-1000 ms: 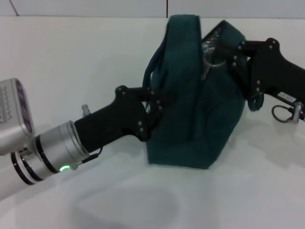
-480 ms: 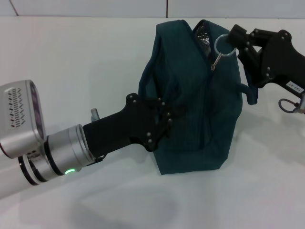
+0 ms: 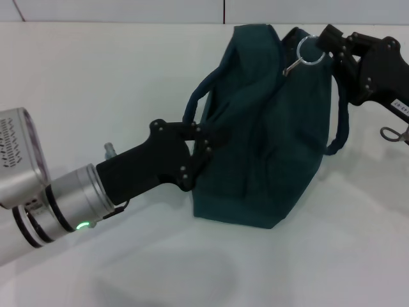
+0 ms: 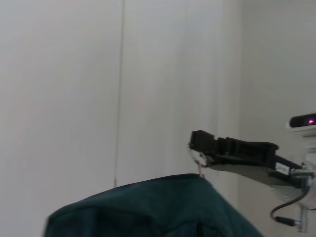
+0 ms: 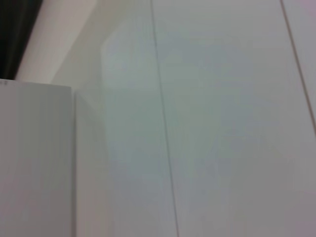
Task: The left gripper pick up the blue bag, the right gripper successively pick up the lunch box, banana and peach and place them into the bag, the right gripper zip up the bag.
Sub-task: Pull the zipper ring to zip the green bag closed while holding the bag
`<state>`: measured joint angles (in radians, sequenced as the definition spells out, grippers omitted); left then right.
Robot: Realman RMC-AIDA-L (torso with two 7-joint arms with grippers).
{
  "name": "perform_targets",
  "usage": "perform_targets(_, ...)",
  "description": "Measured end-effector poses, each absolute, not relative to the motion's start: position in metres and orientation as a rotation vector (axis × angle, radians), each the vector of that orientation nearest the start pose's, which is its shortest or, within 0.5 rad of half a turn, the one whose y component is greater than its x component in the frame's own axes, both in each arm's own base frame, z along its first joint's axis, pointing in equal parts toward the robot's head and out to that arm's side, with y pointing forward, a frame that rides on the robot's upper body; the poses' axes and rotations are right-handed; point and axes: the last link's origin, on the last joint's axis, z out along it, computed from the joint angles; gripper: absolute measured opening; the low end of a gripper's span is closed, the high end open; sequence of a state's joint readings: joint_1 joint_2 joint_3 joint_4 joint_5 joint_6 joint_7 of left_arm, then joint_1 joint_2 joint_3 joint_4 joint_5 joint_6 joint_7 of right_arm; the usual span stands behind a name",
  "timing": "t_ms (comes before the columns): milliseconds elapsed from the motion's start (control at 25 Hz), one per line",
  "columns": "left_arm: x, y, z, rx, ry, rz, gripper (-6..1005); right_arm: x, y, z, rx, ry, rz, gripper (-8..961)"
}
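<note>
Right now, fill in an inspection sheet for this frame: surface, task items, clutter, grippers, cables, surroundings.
Surface: white table, bare where visible.
Job's things: blue bag standing upright, no foil lining showing at the top; lunch box, banana and peach nothing seen.
Clutter: nothing seen.
Grippers: left gripper shut on the bag's near handle; right gripper shut on the ring of the zipper pull at the bag's top.
Cables: loop of grey cable under the right arm.
Surroundings: pale wall panels behind.
</note>
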<state>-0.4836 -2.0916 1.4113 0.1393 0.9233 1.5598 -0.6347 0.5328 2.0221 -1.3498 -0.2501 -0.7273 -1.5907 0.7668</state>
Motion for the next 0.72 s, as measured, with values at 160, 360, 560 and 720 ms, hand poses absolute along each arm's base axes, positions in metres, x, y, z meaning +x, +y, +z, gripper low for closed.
perform_targets(160, -0.251, 0.280, -0.065, -2.410, -0.316, -1.147, 47, 0.226, 0.333, 0.001, -2.187, 0.258, 1.349, 9)
perform_targets(360, -0.257, 0.283, -0.061, -2.366, -0.343, -1.128, 48, 0.233, 0.335, 0.003, -2.158, 0.301, 1.328, 8)
perform_targets(560, -0.261, 0.284, -0.058, -2.337, -0.359, -1.118, 48, 0.236, 0.337, 0.006, -2.140, 0.316, 1.318, 12)
perform_targets(720, -0.261, 0.283, -0.058, -2.336, -0.359, -1.123, 48, 0.238, 0.338, 0.010, -2.169, 0.349, 1.327, 28)
